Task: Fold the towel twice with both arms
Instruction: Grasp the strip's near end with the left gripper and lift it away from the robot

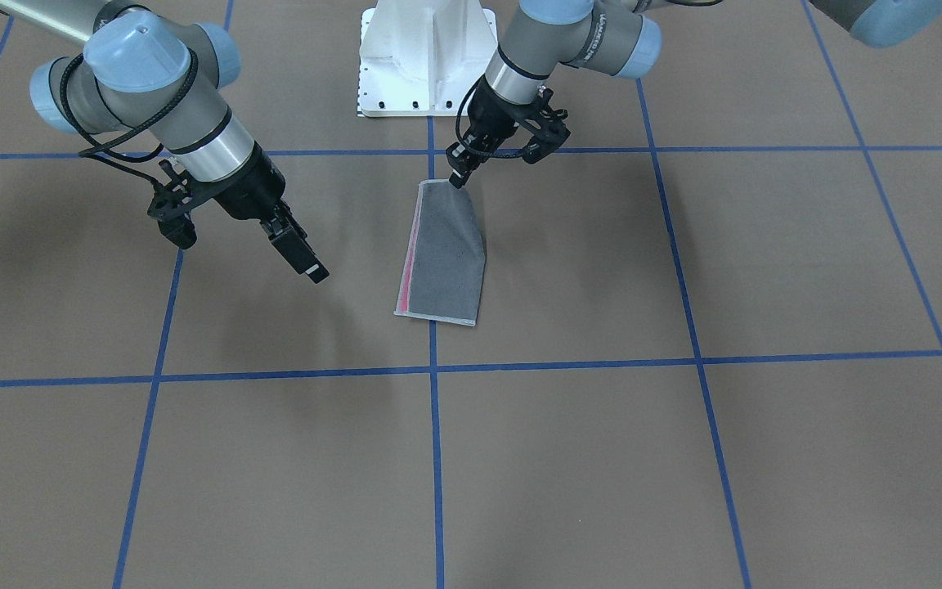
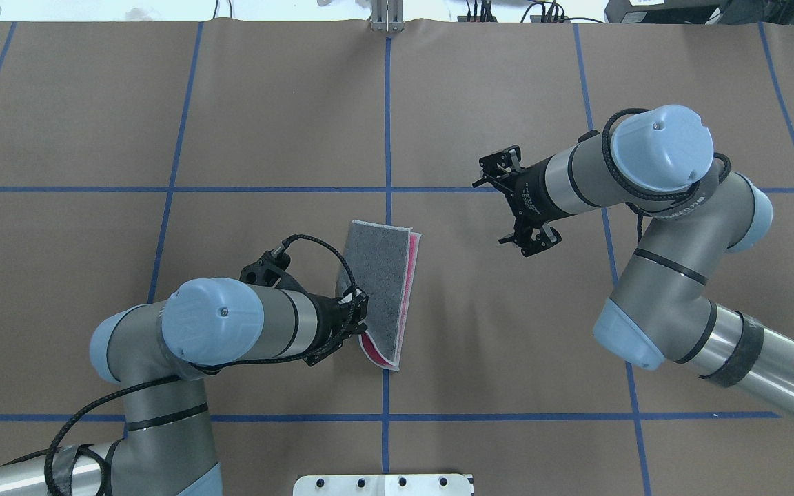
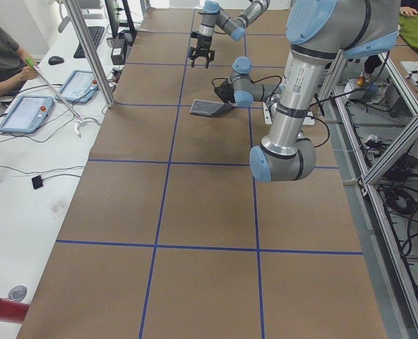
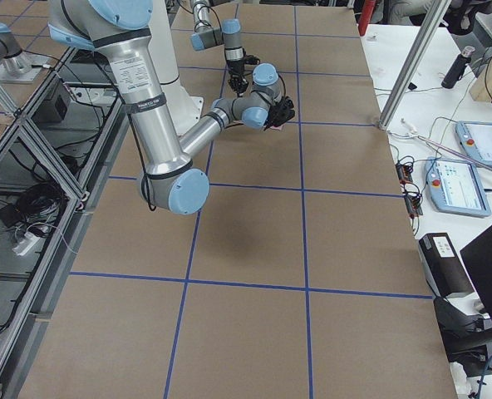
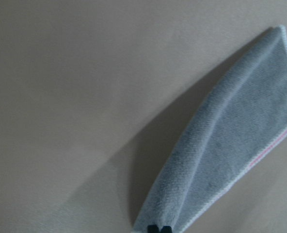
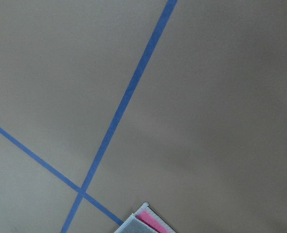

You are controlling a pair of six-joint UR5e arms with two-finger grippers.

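Closest to the robot-side edge, about mid-bench, the left gripper (image 1: 460,176) is pinched shut on the near corner of the towel (image 2: 380,275), wrist laid low. Its long axis runs toward the far edge, grey face up. Further out, the right gripper (image 1: 250,258) hangs wide open, well off rightward.

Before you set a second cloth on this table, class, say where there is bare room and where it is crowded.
Bare: the whole row of squares across the blue tape line from the towel, away from the white base. Crowded: the middle, where the left tool pinches the towel's corner and the open right tool hangs beside it.
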